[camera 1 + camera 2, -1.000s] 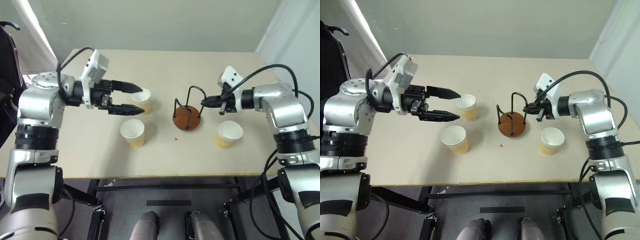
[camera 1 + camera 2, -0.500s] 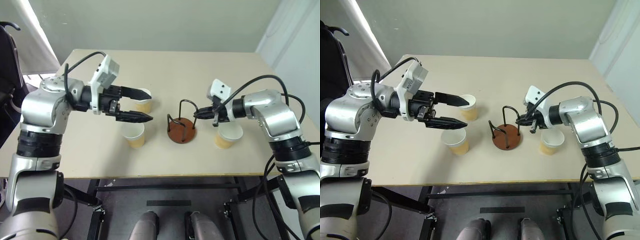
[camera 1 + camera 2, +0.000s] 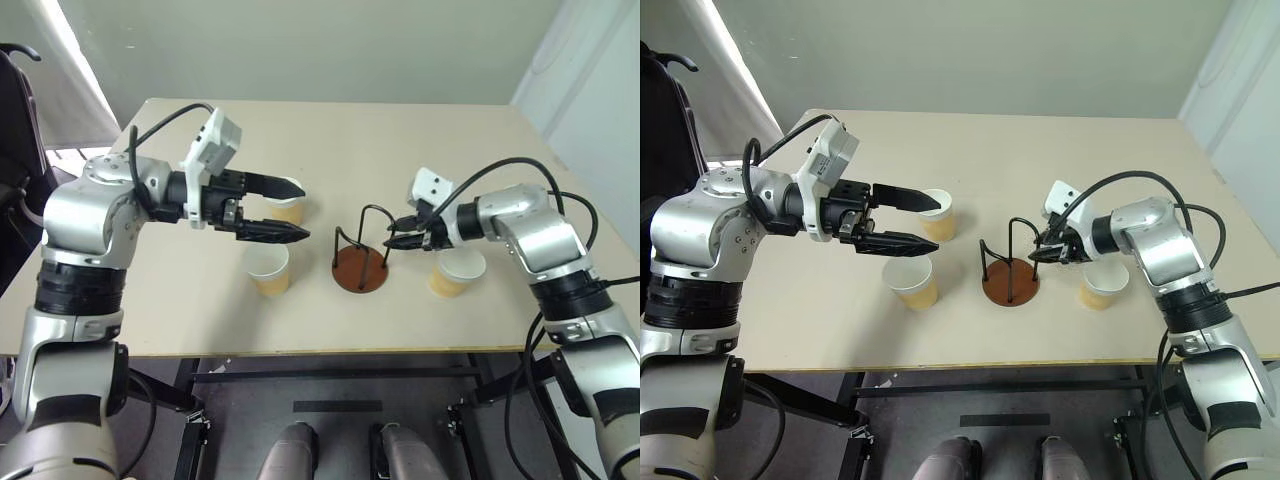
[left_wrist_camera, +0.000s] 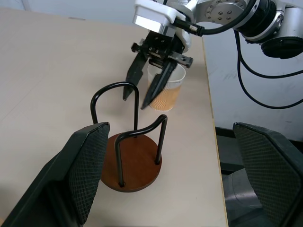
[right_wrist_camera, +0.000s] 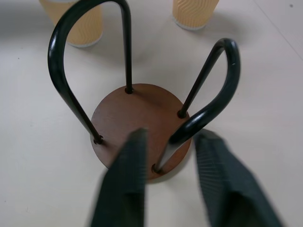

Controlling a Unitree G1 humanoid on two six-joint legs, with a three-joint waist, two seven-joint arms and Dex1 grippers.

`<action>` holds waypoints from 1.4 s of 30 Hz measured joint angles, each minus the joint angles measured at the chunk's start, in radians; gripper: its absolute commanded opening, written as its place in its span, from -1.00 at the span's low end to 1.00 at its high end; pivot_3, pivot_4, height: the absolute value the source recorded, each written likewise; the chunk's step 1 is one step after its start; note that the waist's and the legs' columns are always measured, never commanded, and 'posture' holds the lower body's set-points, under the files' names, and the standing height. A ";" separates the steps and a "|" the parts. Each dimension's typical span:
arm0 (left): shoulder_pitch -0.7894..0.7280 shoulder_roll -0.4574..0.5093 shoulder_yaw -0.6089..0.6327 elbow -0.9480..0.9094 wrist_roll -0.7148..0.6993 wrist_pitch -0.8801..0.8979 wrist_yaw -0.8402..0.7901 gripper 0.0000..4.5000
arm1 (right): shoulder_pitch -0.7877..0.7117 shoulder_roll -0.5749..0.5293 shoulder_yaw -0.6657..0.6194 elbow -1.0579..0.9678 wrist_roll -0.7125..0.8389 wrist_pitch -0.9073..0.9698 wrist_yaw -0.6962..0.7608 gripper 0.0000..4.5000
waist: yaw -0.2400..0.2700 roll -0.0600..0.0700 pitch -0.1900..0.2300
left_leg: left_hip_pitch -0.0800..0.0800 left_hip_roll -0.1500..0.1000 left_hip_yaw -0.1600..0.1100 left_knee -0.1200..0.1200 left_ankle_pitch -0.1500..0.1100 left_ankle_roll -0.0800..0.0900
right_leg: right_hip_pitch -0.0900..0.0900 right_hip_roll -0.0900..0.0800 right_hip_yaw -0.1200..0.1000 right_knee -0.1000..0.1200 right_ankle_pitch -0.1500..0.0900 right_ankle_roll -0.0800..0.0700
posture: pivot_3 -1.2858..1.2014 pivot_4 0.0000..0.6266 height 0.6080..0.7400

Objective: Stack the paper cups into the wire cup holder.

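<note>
One broad tan table (image 3: pixel 420 150) takes up most of the room's floor here, with a pale wall behind it, a white panel along the right and a dark chair (image 3: pixel 18 120) cut off at the far left edge.

On the table stands the wire cup holder (image 3: pixel 361 262), empty, near the front middle, its reddish disc flat on the surface and both black loops upright. Three paper cups stand upright and apart: one (image 3: pixel 287 203) behind the left gripper's fingers, partly hidden by them, one (image 3: pixel 266 268) just below that gripper at the holder's left, and one (image 3: pixel 457 270) to the holder's right, partly covered by the right arm.

The left gripper (image 3: pixel 296 210) hangs above the table with its jaws spread wide, grasping nothing. The right gripper (image 3: pixel 393 234) sits at the holder's right-hand loop; from the head views its tips are too small to read.

The left wrist view shows what they miss: the right gripper's fingers (image 4: pixel 133 80) parted around the loop's top. The right wrist view, blurred near its own fingers (image 5: pixel 124 189), shows that loop passing between them, not pinched.
</note>
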 measured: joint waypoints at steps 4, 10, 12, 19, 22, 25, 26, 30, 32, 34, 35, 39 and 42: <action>0.001 0.000 0.000 0.000 0.000 -0.014 -0.006 1.00 | -0.002 0.000 0.000 0.011 -0.002 0.001 -0.015 0.70 | 0.000 0.000 0.000 | 0.000 0.000 0.000 0.000 0.000 0.000 | 0.000 0.000 0.000 0.000 0.000 0.000 | 0.03 -0.52 1.00; 0.022 0.000 0.000 0.026 0.001 -0.053 -0.024 1.00 | -0.029 -0.003 -0.035 0.012 0.022 0.045 -0.031 0.84 | 0.000 0.000 0.000 | 0.000 0.000 0.000 0.000 0.000 0.000 | 0.000 0.000 0.000 0.000 0.000 -0.001 | 0.03 -0.52 1.00; 0.022 0.000 0.000 0.038 0.003 -0.065 -0.026 1.00 | -0.046 -0.009 -0.068 0.012 0.041 0.061 -0.037 0.84 | 0.001 0.000 0.000 | 0.000 0.000 0.000 0.000 0.000 0.000 | 0.000 0.000 0.000 0.000 0.000 -0.001 | 0.03 -0.52 1.00; 0.020 -0.002 0.002 0.090 0.009 -0.109 -0.024 1.00 | -0.073 -0.051 -0.172 -0.010 0.109 0.102 -0.065 0.84 | 0.002 0.000 0.000 | 0.000 0.000 0.000 0.000 0.000 0.000 | 0.000 0.000 0.000 0.000 -0.001 -0.001 | 0.03 -0.52 1.00; 0.019 -0.004 0.018 0.121 0.009 -0.125 -0.019 1.00 | -0.072 -0.083 -0.220 -0.065 0.155 0.114 -0.064 0.84 | 0.002 0.000 0.000 | 0.000 0.000 0.000 0.000 0.000 0.000 | 0.000 0.000 0.000 0.000 -0.001 -0.001 | 0.03 -0.52 1.00; 0.016 -0.001 0.033 0.152 0.008 -0.138 -0.017 1.00 | -0.035 -0.145 -0.266 -0.164 0.218 0.121 -0.024 0.84 | 0.004 0.000 0.000 | -0.001 0.000 0.000 0.000 0.001 -0.001 | 0.001 0.000 0.000 -0.001 -0.001 -0.001 | 0.03 -0.52 1.00; 0.016 0.003 0.038 0.161 0.009 -0.145 -0.021 1.00 | -0.007 -0.179 -0.277 -0.206 0.245 0.128 0.001 0.84 | 0.006 0.000 0.000 | -0.001 0.000 0.000 0.000 0.001 -0.002 | 0.001 0.000 0.000 -0.002 -0.002 -0.002 | 0.03 -0.52 1.00; 0.019 0.020 0.041 0.175 0.015 -0.183 -0.038 1.00 | 0.088 -0.287 -0.291 -0.312 0.313 0.140 0.073 0.84 | 0.005 0.000 0.000 | -0.001 0.000 0.000 0.001 0.002 -0.004 | 0.001 0.000 0.001 -0.002 -0.003 -0.004 | 0.03 -0.52 1.00; 0.019 0.021 0.040 0.180 0.021 -0.198 -0.049 1.00 | 0.113 -0.323 -0.292 -0.345 0.330 0.137 0.088 0.84 | 0.004 0.000 0.000 | 0.000 0.000 0.000 0.001 0.001 -0.002 | 0.002 0.000 0.001 -0.001 -0.004 -0.004 | 0.03 -0.52 1.00; 0.018 0.020 0.037 0.182 0.030 -0.211 -0.052 1.00 | 0.141 -0.361 -0.292 -0.376 0.329 0.111 0.101 0.84 | 0.004 0.000 0.000 | 0.001 0.000 0.000 0.001 0.000 0.000 | 0.002 0.000 0.001 -0.001 -0.004 -0.004 | 0.03 -0.52 1.00; 0.018 0.020 0.037 0.184 0.034 -0.216 -0.053 1.00 | 0.163 -0.379 -0.292 -0.385 0.327 0.092 0.106 0.84 | 0.004 0.000 0.000 | 0.001 0.000 0.000 0.001 0.000 0.001 | 0.003 0.000 0.001 -0.001 -0.004 -0.004 | 0.03 -0.52 1.00; 0.005 0.011 0.029 0.192 0.051 -0.227 -0.053 1.00 | 0.234 -0.426 -0.261 -0.397 0.281 -0.005 0.121 0.84 | 0.005 0.000 0.000 | 0.001 0.000 0.000 0.002 -0.001 0.002 | 0.004 0.000 0.001 -0.001 -0.003 -0.003 | 0.03 -0.52 1.00; -0.009 0.003 0.023 0.202 0.057 -0.242 -0.053 1.00 | 0.292 -0.449 -0.220 -0.386 0.213 -0.106 0.128 0.84 | 0.006 0.000 0.000 | 0.001 0.000 0.000 0.003 -0.002 0.004 | 0.004 0.000 0.001 -0.001 0.000 0.001 | 0.03 -0.52 1.00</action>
